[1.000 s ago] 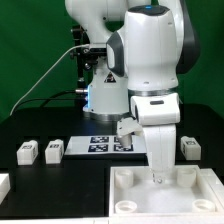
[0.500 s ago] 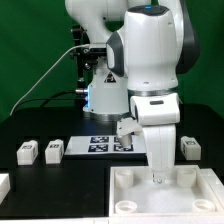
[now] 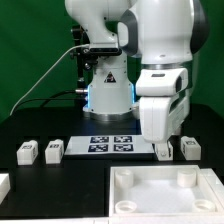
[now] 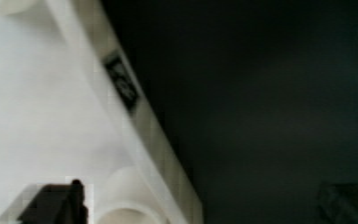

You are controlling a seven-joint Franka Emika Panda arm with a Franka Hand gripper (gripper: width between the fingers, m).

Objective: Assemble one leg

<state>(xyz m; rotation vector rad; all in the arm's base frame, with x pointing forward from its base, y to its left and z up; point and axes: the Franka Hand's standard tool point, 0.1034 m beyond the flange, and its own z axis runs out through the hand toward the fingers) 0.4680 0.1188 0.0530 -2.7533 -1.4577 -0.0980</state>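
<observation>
Four small white legs with marker tags lie on the black table: two at the exterior view's left [image 3: 27, 152] [image 3: 54, 150] and two at the right [image 3: 189, 148]. The large white panel [image 3: 150, 196] with round corner sockets lies at the front. My gripper [image 3: 162, 150] hangs just above the panel's far edge, next to the right legs. In the wrist view the gripper [image 4: 202, 205] is open and empty, and its dark fingers [image 4: 51, 203] stand wide apart. The panel's edge [image 4: 51, 110] and a rounded white corner form [image 4: 126, 205] lie beneath it.
The marker board [image 3: 110, 143] lies on the table behind the panel. A white part [image 3: 3, 184] shows at the exterior view's left edge. The robot base [image 3: 105, 90] and a black cable stand at the back, before a green backdrop.
My gripper has lifted off the panel's far right socket area and moved up and toward the exterior view's right. The legs and panel have not moved.
</observation>
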